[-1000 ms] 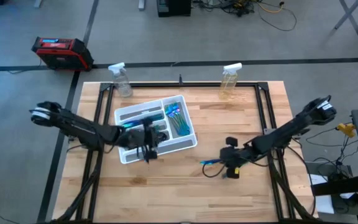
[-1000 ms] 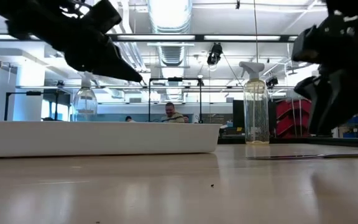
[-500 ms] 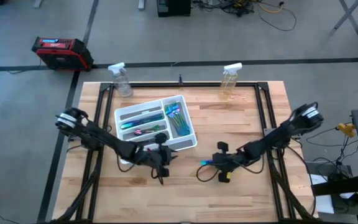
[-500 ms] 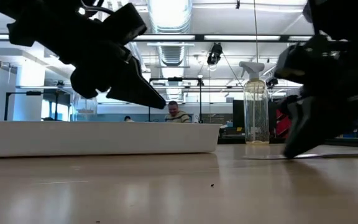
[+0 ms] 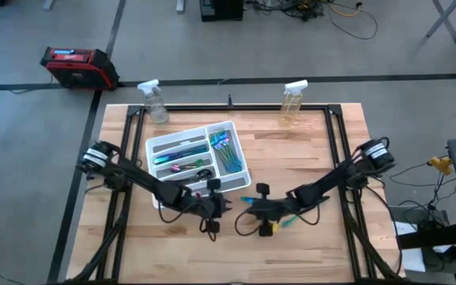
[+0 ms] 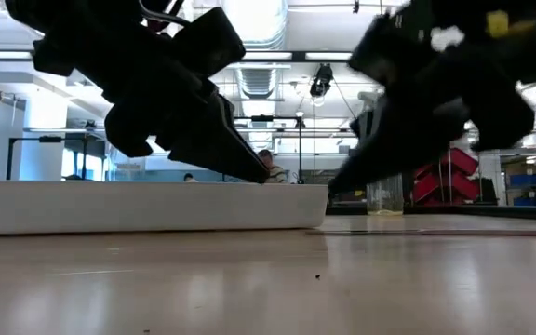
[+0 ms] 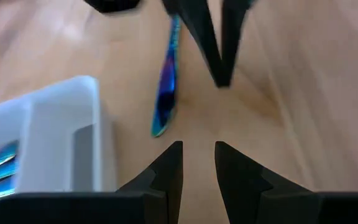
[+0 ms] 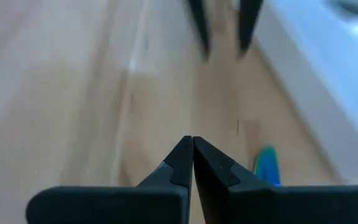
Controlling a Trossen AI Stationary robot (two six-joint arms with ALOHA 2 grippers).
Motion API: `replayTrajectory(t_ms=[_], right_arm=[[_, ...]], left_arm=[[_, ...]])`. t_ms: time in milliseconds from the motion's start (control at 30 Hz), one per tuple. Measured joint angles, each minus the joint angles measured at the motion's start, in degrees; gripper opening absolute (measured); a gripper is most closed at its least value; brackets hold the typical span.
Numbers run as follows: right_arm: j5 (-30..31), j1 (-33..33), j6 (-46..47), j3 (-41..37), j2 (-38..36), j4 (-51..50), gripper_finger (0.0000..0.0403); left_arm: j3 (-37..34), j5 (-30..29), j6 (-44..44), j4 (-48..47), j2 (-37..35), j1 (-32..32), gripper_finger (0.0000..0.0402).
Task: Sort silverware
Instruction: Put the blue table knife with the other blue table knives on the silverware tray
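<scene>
Both arms moved to the table's centre, near the white tray. Left gripper open, right gripper pinched shut, empty; blue utensil lies between them. No legible writing.

Wooden table fills the middle of the high view, black frame rails along its edges. Two clear spray bottles stand at its far edge: one upper left, one upper centre-right with yellowish liquid. Red and black case sits on the grey floor, upper left. Cables lie on the floor at top centre. Low view: a person in the room behind, ceiling duct at top.
</scene>
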Motion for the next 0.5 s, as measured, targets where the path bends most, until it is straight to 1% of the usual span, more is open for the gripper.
replayTrajectory(t_ms=[67,133,200,267,333,433,500], right_arm=[[3.4,0.5,-0.2,-0.4,-2.4,-2.9,0.0],[7.6,0.5,1.7,-0.7,-4.2,-7.7,0.0],[10.4,-0.1,4.8,-1.2,-4.7,-11.7,0.0],[10.7,-0.9,7.6,-1.4,-3.7,-13.5,0.0],[10.2,-1.1,9.3,-1.4,-1.8,-12.9,0.0],[9.9,-1.2,10.1,-1.3,1.9,-9.8,0.0],[10.6,-1.6,11.0,-0.5,4.1,-7.2,0.0]], left_arm=[[1.0,0.4,0.0,0.9,1.6,0.0,0.0077],[1.9,0.4,0.3,0.7,2.9,0.0,0.0077],[3.1,0.4,1.0,0.5,4.1,0.0,0.0077],[4.2,0.5,1.6,-0.6,4.7,0.0,0.0077],[5.6,0.4,1.4,-4.3,4.7,-0.1,0.0077],[7.5,0.4,-1.2,-11.4,4.3,-0.6,0.0077],[8.3,0.4,-3.0,-14.3,4.3,-1.2,0.0077]])
